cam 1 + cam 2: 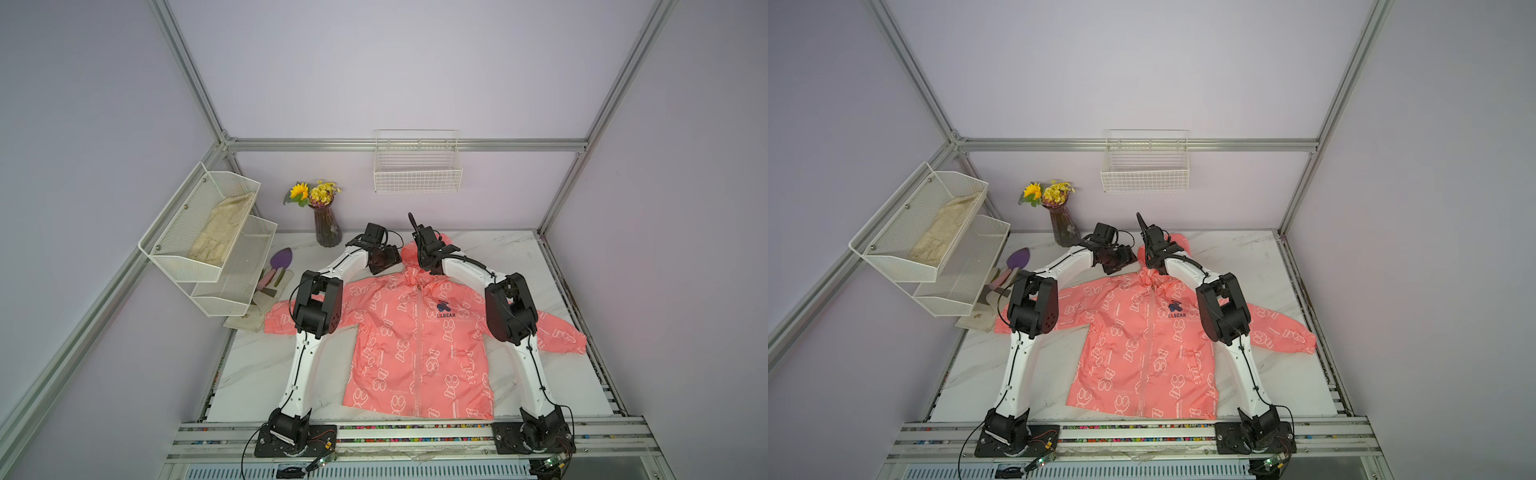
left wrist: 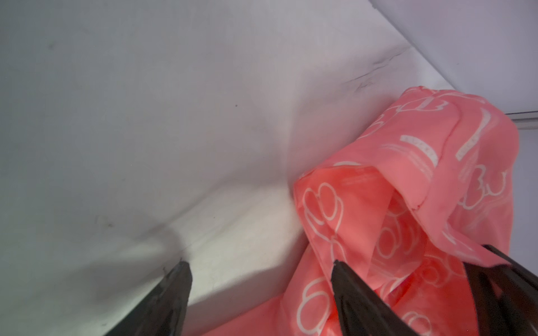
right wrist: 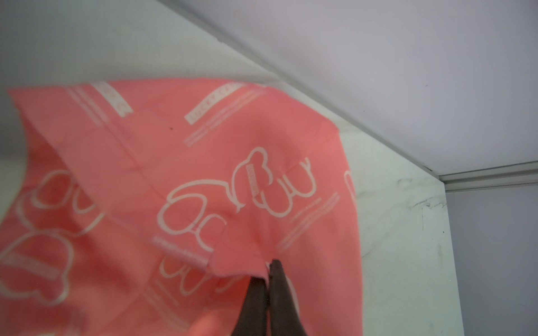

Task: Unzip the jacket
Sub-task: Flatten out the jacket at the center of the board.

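The white table (image 1: 266,374) is the biggest thing, and both grippers are low over its far end. The pink jacket (image 1: 415,345) lies flat on it, front side up. Its body is on the near side of the grippers, between the two arms, and one sleeve goes out under each arm. A white rack (image 1: 208,232) hangs on the wall on the left gripper's side, well apart from it. A wire basket (image 1: 417,174) hangs on the back wall, past both grippers and higher up. A beige cloth (image 1: 224,232) lies in the top bin of the rack. A dark vase (image 1: 327,228) with yellow flowers (image 1: 311,192) stands near the left gripper, on its outer side. A purple trowel (image 1: 280,262) lies under the rack, farther out that way. The hood (image 2: 436,174) is bunched up right at the two grippers. The left gripper (image 2: 259,263) has its jaws wide apart and holds nothing. One finger is over the bare table and one is at the edge of the hood. The right gripper (image 3: 269,270) is squeezed tight on a thin fold of the hood. The zipper (image 1: 417,353) runs back from the grippers down the middle of the jacket, and it looks closed. The small dark bear logo (image 1: 444,309) sits just beside the zipper, on the right gripper's side.
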Tool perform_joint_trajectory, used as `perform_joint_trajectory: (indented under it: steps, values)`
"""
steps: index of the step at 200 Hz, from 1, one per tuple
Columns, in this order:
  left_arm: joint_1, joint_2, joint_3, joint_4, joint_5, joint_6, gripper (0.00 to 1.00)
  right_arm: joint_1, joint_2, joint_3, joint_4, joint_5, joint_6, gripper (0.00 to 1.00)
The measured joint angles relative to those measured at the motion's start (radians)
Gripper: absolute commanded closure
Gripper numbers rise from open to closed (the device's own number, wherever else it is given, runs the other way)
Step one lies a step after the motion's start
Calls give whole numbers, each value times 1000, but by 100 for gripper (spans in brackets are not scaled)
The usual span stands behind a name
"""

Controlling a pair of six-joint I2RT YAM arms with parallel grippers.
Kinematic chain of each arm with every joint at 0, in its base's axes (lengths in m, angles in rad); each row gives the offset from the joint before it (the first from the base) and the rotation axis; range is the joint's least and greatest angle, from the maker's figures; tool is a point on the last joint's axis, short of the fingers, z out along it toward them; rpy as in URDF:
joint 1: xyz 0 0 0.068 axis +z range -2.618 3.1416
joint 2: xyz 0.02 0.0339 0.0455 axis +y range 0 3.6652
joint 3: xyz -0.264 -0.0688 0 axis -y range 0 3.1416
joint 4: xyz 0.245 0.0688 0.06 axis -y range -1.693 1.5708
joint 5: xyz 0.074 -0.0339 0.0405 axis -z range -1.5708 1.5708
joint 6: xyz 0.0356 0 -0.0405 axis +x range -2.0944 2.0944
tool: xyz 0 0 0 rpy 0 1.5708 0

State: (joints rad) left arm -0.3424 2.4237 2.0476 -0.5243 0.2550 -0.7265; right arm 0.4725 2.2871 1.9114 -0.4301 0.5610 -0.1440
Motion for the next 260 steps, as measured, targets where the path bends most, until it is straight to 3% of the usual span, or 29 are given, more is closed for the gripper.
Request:
perform_joint_trajectory:
  steps: [42, 96, 146, 200, 225, 260]
  values:
    - [-5, 0, 0, 86, 58, 124, 15, -31, -133, -12, 90, -111, 72, 100]
    - [-5, 0, -1, 124, 75, 311, 13, -54, -154, -26, 95, -201, 116, 100]
    - [-8, 0, 0, 147, 99, 377, 23, -53, -158, -26, 90, -260, 125, 100]
    - [-23, 0, 5, 171, 8, 351, 40, -53, -174, -28, 66, -287, 125, 100]
    - [-23, 1, 48, 171, 0, 341, 50, -53, -198, -45, 64, -290, 123, 100]
    - [-23, 2, 129, 206, 35, 344, 53, -53, -222, -61, 63, -291, 121, 100]
